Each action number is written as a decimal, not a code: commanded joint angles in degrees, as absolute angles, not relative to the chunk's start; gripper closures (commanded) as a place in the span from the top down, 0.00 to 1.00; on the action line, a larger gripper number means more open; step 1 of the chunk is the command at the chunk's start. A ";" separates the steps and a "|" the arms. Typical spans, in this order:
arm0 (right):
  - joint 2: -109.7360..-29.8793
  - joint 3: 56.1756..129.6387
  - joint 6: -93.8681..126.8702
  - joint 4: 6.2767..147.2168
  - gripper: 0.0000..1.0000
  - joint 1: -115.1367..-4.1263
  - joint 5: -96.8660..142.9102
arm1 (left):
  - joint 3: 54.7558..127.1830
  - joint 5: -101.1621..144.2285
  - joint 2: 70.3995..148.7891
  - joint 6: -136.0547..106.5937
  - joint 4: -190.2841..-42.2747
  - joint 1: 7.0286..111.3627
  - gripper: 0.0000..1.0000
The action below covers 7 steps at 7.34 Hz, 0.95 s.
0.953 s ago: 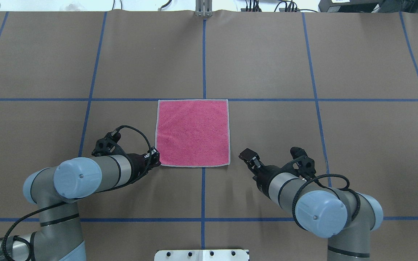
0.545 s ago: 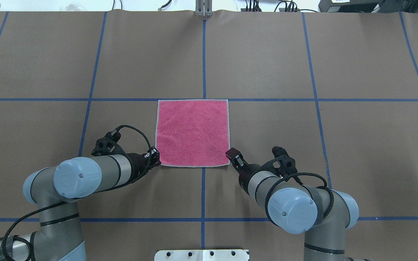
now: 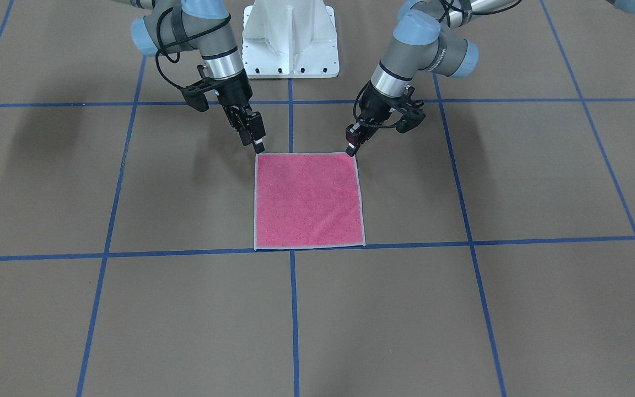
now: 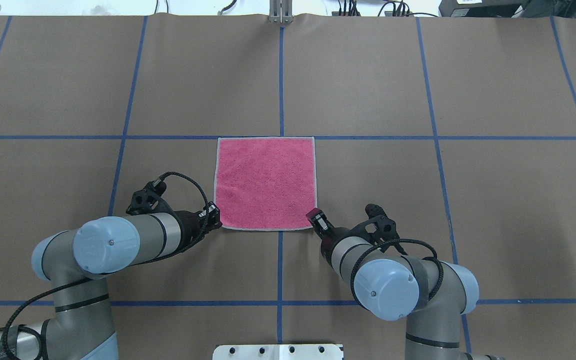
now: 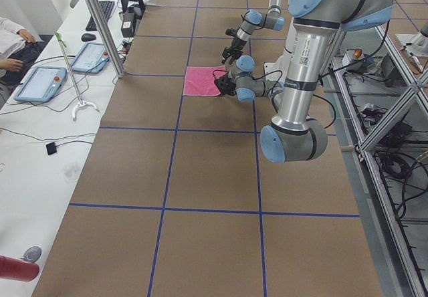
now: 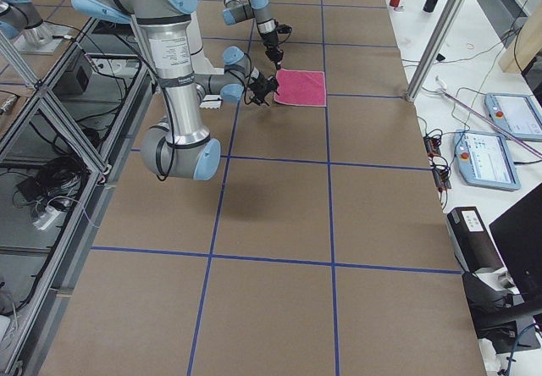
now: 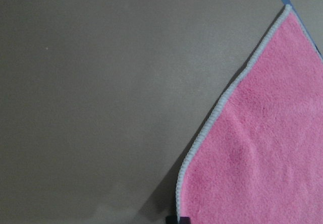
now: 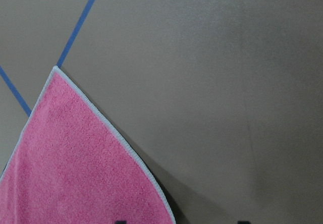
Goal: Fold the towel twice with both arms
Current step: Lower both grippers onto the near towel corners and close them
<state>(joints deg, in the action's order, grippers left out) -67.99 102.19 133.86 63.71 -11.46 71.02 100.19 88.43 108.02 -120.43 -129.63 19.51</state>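
Towel [image 4: 265,182] lies flat, pink side up, in the middle of the table [image 4: 468,75]. Its far edge runs along a blue tape line [image 4: 368,137]. No fold is made yet, so I am at the very start: getting hold of the two near corners.

My left gripper [image 4: 211,217] is at the near left corner. It looks pinched tight on that corner, because in the left wrist view the edge curls up off the table with a shadow under it.

My right gripper [image 4: 315,219] is at the near right corner. In the right wrist view I see its two tips apart, one over the pink cloth and one over bare table. So I think it is spread wide and has not bitten down.

Next I need to close the right one on its corner. Then both grippers must lift together and carry the near edge over to the far edge, keeping level so the cloth does not twist.
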 commanded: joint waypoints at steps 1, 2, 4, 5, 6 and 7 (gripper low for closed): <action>-67.06 101.25 133.86 63.63 0.63 -11.43 71.02 | 100.20 88.42 108.02 -120.41 -129.64 19.51 0.00; -67.06 101.25 133.94 63.63 0.59 -11.43 70.93 | 100.20 88.42 108.02 -120.50 -129.64 19.51 0.00; -67.06 101.25 133.95 63.63 0.49 -11.60 70.93 | 100.11 88.42 108.02 -120.50 -129.64 19.51 0.00; -66.97 101.25 133.60 63.72 0.47 -11.86 70.93 | 100.11 88.42 108.02 -120.50 -129.64 19.42 0.00; -66.97 101.08 133.16 63.72 0.48 -12.04 70.93 | 100.11 88.42 108.02 -120.41 -129.64 19.42 0.00; -66.97 100.90 132.98 63.72 0.49 -12.13 70.93 | 100.11 88.42 108.02 -120.41 -129.64 19.42 0.00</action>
